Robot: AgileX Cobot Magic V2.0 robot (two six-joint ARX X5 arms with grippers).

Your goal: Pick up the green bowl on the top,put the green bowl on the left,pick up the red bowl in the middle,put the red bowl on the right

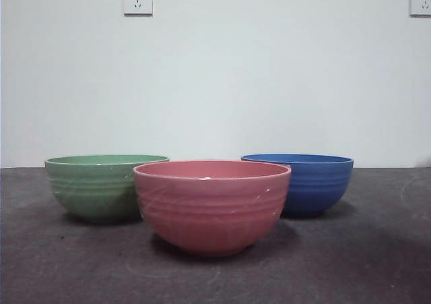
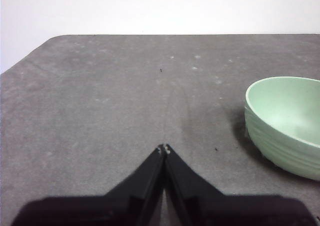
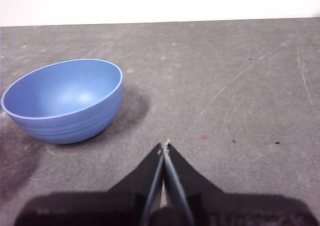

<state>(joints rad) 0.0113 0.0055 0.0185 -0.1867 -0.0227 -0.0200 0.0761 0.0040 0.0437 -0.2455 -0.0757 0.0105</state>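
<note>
On the grey table [image 1: 377,263], toward its left edge, the green bowl [image 1: 101,186] is sitting upright. Nearer the front edge, about midway across, the red bowl [image 1: 212,206] is standing in front of the other two (partly covering both). Toward the right edge the blue bowl [image 1: 316,183] is resting. The left gripper [image 2: 164,147] is hovering beside the green bowl, fingers pressed together and empty; the right gripper [image 3: 165,145], likewise closed and empty, is hanging near the blue bowl.
</note>
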